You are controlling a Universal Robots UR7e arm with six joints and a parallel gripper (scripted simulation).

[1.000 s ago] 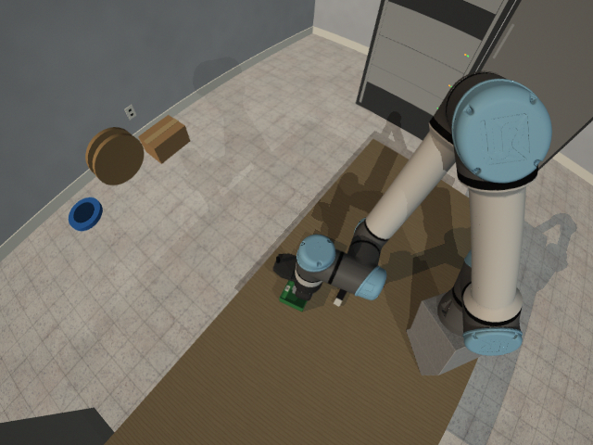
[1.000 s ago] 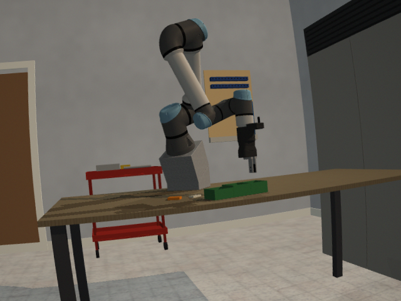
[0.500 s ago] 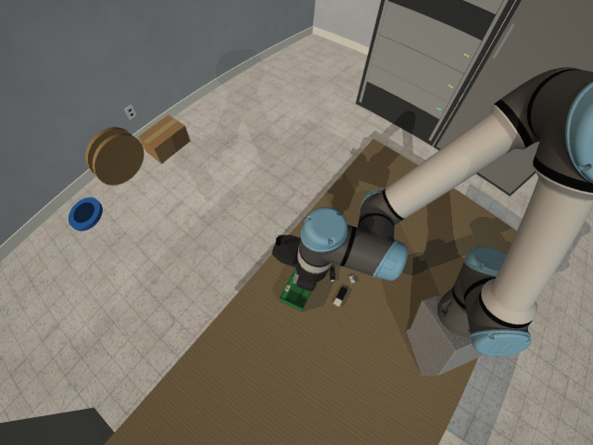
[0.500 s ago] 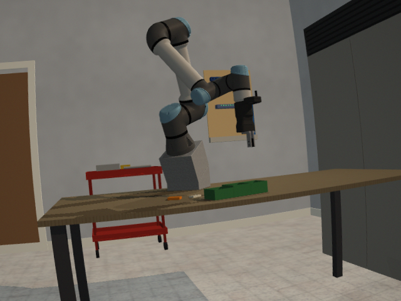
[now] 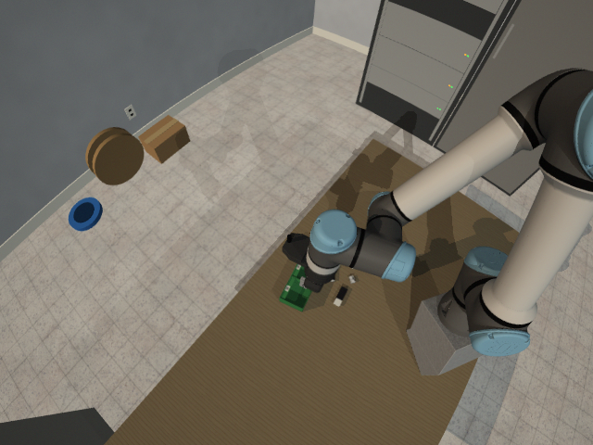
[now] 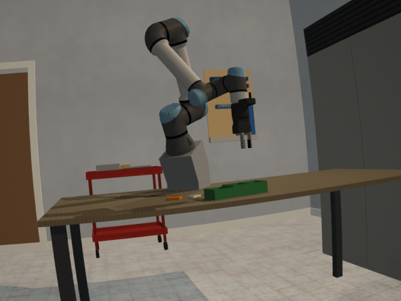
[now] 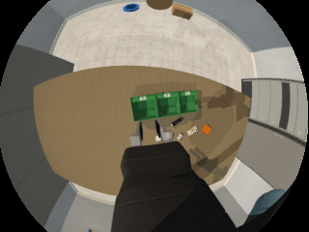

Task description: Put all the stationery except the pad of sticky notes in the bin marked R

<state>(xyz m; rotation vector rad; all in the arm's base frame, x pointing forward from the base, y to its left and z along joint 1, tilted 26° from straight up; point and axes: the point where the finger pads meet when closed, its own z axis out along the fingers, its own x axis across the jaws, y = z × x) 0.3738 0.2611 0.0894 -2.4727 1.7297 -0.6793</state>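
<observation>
in wrist and exterior views, orange square (image 7: 207,130) whole

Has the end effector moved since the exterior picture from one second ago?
Yes, up: the end effector hangs less far below the pinboard's bottom edge.
</observation>
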